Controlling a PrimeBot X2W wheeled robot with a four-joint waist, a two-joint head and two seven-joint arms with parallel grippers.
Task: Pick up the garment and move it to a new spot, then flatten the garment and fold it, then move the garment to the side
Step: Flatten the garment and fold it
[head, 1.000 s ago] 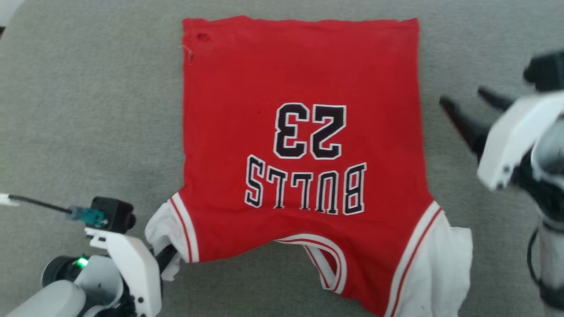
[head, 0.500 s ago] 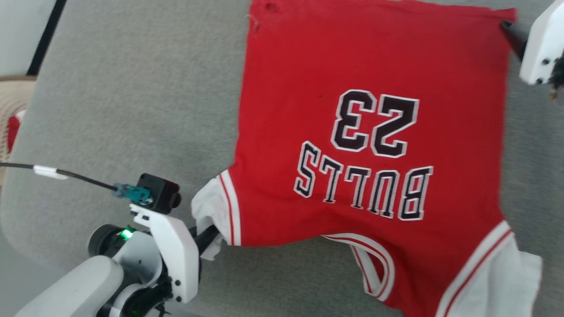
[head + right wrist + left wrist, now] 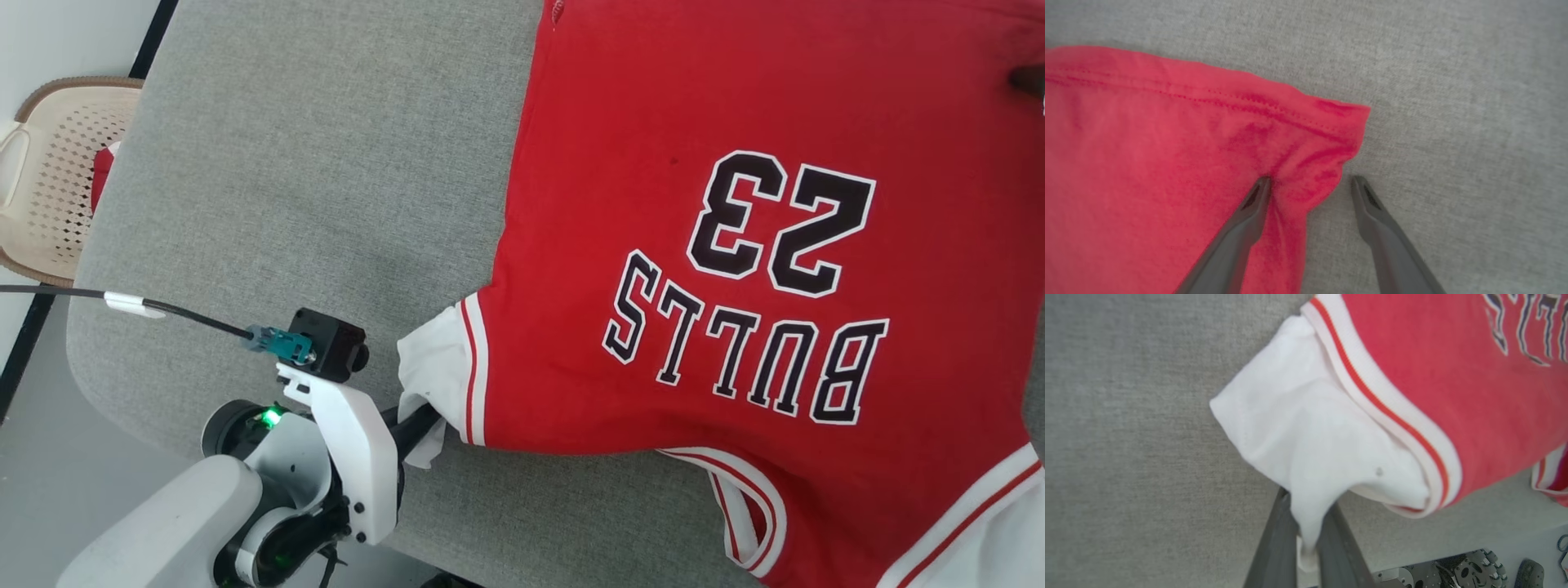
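The garment [image 3: 653, 106], a red shirt with white sleeves and a black "BULLS 23" print seen upside down, lies spread flat on the grey padded surface [image 3: 310, 163]. At its near left corner my left gripper [image 3: 1308, 500] is shut on the bunched white sleeve [image 3: 1306, 437]; in the head view this left gripper [image 3: 418, 426] sits at the lower left. My right gripper [image 3: 1311, 179] stands open astride the far red hem corner [image 3: 1331, 122]. Its left fingertip [image 3: 1261, 188] presses into the wrinkled cloth and the other rests on the bare grey surface. One dark fingertip [image 3: 1027, 79] pokes in at the head view's right edge.
A beige perforated plastic basket [image 3: 49, 163] holding something red stands past the surface's left edge. The surface's rounded near-left corner [image 3: 106, 367] drops to grey floor. Dark machine parts [image 3: 1453, 573] lie below the near edge in the left wrist view.
The head camera has swung, shifting the whole picture rightward. My right gripper has moved from beside the garment's right side up to its far hem corner. The left gripper still holds the sleeve.
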